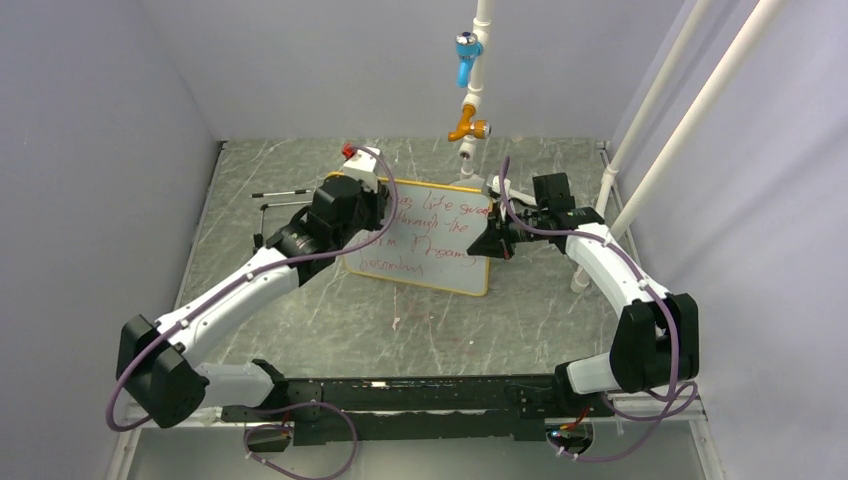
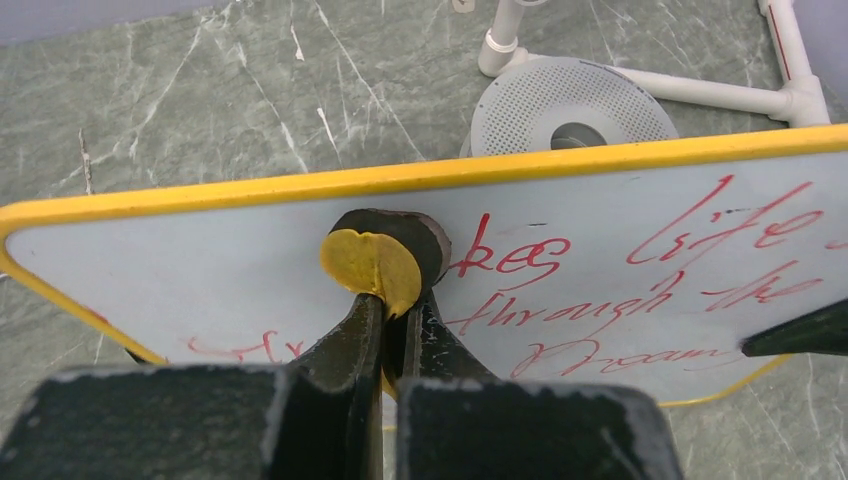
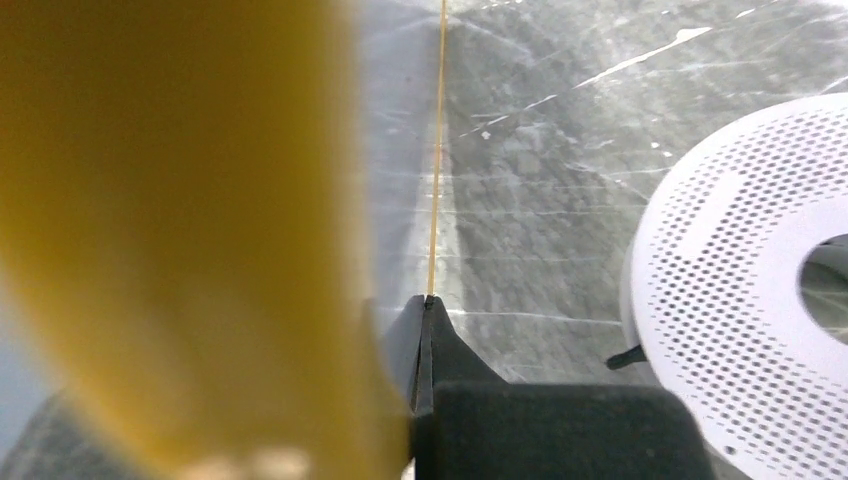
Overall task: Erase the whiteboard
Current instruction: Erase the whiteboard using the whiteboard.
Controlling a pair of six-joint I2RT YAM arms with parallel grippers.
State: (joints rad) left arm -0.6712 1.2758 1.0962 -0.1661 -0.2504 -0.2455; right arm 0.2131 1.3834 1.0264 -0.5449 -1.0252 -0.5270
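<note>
Whiteboard point(image 1: 432, 262) meets the left gripper point(image 2: 392, 300) near its far edge: the jaws are pinched tight on a small round eraser point(image 2: 370, 262), yellow face and dark backing, which touches the white surface just left of the red handwriting. On the other side the right gripper point(image 1: 497, 240) is closed on the board's right edge, its thin yellow frame running into the fingertips. The board is held up above a green marbled table point(image 1: 420, 325), with a round perforated disc point(image 2: 520, 110) just beyond its far edge, beside white pipes point(image 2: 720, 92)

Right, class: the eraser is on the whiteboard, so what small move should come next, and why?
Probably slide the left gripper rightward, dragging the eraser across the whiteboard: it sits beside the red writing, which is not yet wiped.
</note>
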